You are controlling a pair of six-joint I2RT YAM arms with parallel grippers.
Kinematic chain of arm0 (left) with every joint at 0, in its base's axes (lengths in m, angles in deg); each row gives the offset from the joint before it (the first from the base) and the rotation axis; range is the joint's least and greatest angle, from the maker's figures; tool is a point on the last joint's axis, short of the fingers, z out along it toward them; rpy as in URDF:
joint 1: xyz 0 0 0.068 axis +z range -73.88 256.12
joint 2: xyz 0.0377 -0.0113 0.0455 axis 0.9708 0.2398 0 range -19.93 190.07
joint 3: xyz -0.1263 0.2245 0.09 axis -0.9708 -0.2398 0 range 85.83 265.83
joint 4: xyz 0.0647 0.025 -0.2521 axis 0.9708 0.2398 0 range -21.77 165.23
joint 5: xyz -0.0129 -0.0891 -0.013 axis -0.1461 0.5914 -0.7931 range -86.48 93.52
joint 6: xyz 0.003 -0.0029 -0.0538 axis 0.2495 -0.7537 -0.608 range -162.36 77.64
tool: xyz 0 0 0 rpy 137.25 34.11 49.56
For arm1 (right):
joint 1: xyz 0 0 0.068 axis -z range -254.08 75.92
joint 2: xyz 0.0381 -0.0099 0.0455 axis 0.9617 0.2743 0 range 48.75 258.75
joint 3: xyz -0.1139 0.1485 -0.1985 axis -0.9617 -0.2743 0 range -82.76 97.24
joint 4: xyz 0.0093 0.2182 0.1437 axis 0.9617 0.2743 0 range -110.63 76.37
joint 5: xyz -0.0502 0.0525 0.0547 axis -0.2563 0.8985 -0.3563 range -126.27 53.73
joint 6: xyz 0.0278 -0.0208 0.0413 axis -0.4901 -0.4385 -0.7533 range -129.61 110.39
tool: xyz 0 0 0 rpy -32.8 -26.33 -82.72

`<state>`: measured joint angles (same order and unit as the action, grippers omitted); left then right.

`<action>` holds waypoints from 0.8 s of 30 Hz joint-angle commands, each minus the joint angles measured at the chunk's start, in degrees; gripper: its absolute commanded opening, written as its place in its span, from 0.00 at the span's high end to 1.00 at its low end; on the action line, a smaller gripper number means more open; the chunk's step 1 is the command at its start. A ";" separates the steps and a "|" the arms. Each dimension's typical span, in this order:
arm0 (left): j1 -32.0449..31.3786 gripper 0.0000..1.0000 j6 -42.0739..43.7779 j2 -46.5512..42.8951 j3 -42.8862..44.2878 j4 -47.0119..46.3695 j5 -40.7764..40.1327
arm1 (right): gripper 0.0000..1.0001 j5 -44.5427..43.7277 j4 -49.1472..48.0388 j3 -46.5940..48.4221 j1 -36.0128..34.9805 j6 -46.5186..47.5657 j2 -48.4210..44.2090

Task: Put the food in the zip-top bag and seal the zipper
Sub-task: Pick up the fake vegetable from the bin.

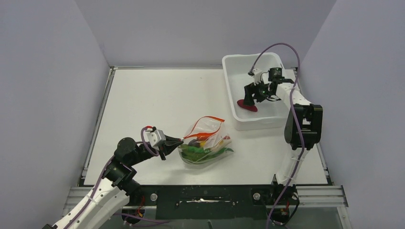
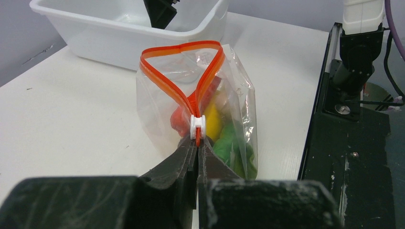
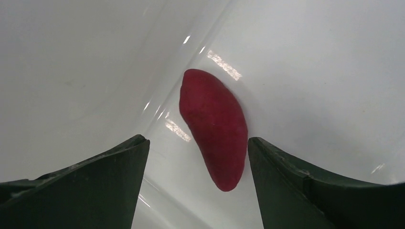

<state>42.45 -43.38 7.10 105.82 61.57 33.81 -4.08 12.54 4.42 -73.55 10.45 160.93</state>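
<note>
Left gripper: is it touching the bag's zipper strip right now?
Touching. The left wrist view shows the left gripper shut on the near end of the orange zipper strip, just below the white slider.

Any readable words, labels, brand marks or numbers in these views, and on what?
None can be read. The bag, tub and maroon food show no print. Any marking on the right arm is too small to tell.
</note>
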 commanded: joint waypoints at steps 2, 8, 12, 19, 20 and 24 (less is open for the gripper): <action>-0.18 1.00 0.33 -1.05 3.63 1.12 0.85 | 0.22 3.19 3.34 3.94 -1.60 7.83 1.13; -0.17 1.00 0.88 -0.45 4.12 1.93 0.53 | 0.20 -6.34 1.02 5.78 -2.98 7.31 4.15; -0.19 1.00 0.75 0.02 4.09 1.32 0.27 | 0.20 -10.28 0.60 6.43 -4.56 8.75 5.93; -0.15 1.00 0.64 0.71 4.29 0.82 -0.11 | 0.39 -8.96 -0.98 4.41 -4.84 9.57 5.81; -0.18 1.00 0.55 0.85 4.16 0.65 0.06 | 0.45 -8.81 -1.21 4.29 -4.84 9.50 5.81; -0.17 1.00 1.80 1.50 3.81 0.52 0.57 | 0.52 -9.70 -4.86 2.32 -4.83 6.50 3.66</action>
<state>42.45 -42.92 8.11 106.89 64.22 33.76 -13.07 13.00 8.11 -78.31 18.58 167.99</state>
